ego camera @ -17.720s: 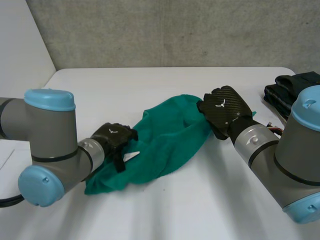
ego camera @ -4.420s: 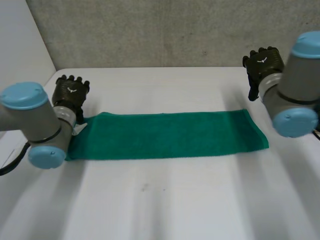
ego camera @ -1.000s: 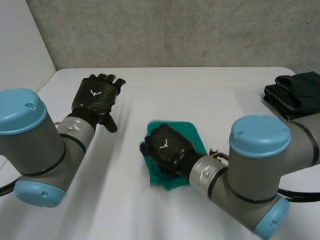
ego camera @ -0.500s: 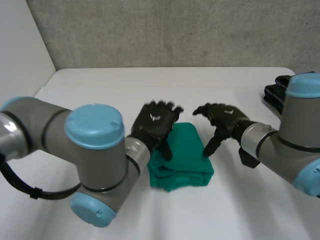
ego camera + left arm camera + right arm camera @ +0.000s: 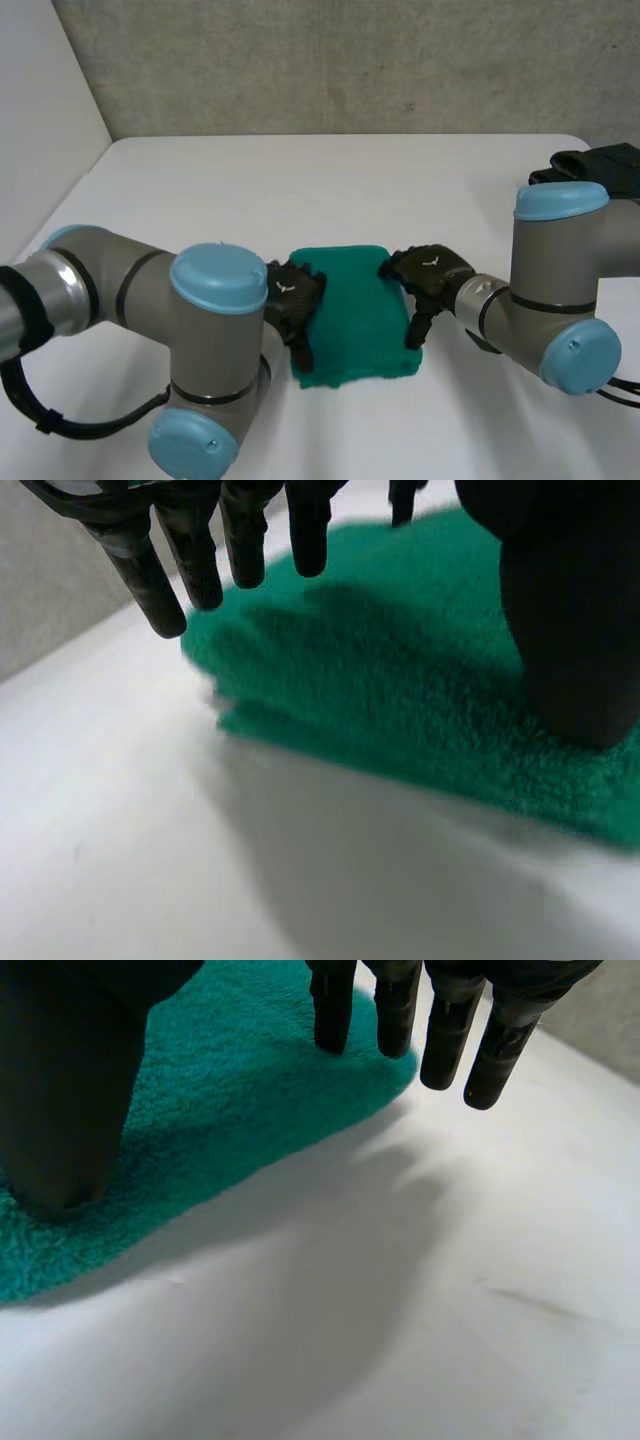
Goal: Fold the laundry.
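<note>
the folded green towel [image 5: 355, 312] is lying in the middle of the white table [image 5: 450, 190]. the left hand [image 5: 290, 298] is resting at its left edge and the right hand [image 5: 428, 276] at its right edge, both with fingers straight and spread, thumbs touching the towel.

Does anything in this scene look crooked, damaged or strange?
Nothing serious. The green towel lies folded flat between the left hand and the right hand; only its near edge looks slightly wavy. The dark clothes sit apart at the right edge of the table.
</note>
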